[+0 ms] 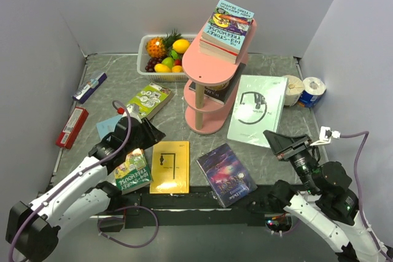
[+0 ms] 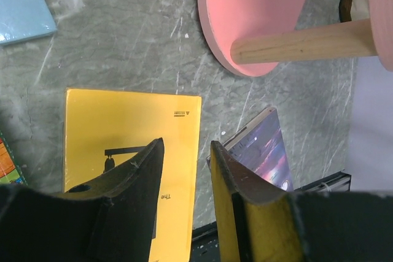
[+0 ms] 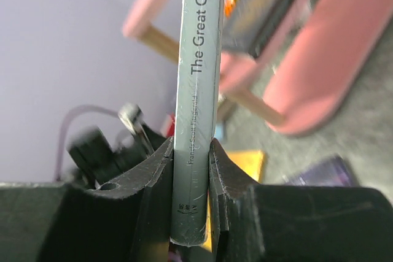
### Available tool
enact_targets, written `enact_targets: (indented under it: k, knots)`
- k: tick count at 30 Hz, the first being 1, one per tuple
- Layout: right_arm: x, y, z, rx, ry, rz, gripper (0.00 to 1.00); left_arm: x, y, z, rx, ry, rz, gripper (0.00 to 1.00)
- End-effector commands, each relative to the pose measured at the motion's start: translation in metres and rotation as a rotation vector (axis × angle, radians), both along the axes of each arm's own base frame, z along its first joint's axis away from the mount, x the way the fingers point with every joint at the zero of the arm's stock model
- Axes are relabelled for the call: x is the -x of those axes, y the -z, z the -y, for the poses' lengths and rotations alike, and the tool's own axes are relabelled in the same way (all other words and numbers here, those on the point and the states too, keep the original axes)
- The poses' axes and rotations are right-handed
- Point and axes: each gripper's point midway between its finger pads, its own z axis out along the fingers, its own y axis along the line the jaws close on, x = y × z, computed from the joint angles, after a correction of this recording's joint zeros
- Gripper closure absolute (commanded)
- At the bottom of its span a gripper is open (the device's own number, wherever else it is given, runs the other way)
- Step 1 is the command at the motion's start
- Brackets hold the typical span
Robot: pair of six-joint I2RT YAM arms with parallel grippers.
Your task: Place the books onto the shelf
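Clamped in right gripper [image 3: 189, 150]: grey "The Great Gatsby" paperback [image 3: 198, 59], spine facing the camera and upright between the jaws, with the pink shelf [image 3: 319, 65] blurred just beyond. Nothing in left gripper [image 2: 186, 145], jaws apart. Hovering over yellow book [image 2: 123, 121], with purple galaxy book [image 2: 264, 151] right of the fingers and the shelf's bottom tier ahead. Treehouse books [image 1: 228, 24] stacked on the top tier.

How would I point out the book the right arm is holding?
Find the tall pink shelf. To its right, the right gripper clamps a big pale grey book. Unlike the rest, it is plain, its spine reading The Great Gatsby.
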Motion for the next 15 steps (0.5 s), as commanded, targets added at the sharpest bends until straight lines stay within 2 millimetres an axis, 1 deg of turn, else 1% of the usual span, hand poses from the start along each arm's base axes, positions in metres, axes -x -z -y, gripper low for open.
enact_targets:
  k: [1, 4, 5, 9, 10, 15]
  knots:
    - [-0.003, -0.084, 0.023, -0.339, 0.101, 0.2, 1.0, -0.012, -0.029, 0.01, 0.047, 0.021, 0.073, 0.57]
    - [-0.012, -0.084, 0.018, -0.316, 0.117, 0.153, 1.0, -0.014, -0.029, 0.011, 0.045, 0.022, 0.072, 0.58]
    - [-0.014, -0.09, 0.016, -0.304, 0.119, 0.139, 1.0, -0.015, -0.029, 0.012, 0.047, 0.023, 0.073, 0.58]
    - [-0.022, -0.089, 0.014, -0.302, 0.147, 0.088, 1.0, -0.016, -0.031, 0.012, 0.05, 0.02, 0.078, 0.58]
    - [-0.025, -0.088, 0.017, -0.312, 0.176, 0.072, 1.0, -0.015, -0.031, 0.012, 0.054, 0.022, 0.078, 0.57]
    - [-0.04, -0.075, 0.019, -0.227, 0.259, -0.026, 1.0, -0.017, -0.032, 0.014, 0.059, 0.026, 0.076, 0.58]
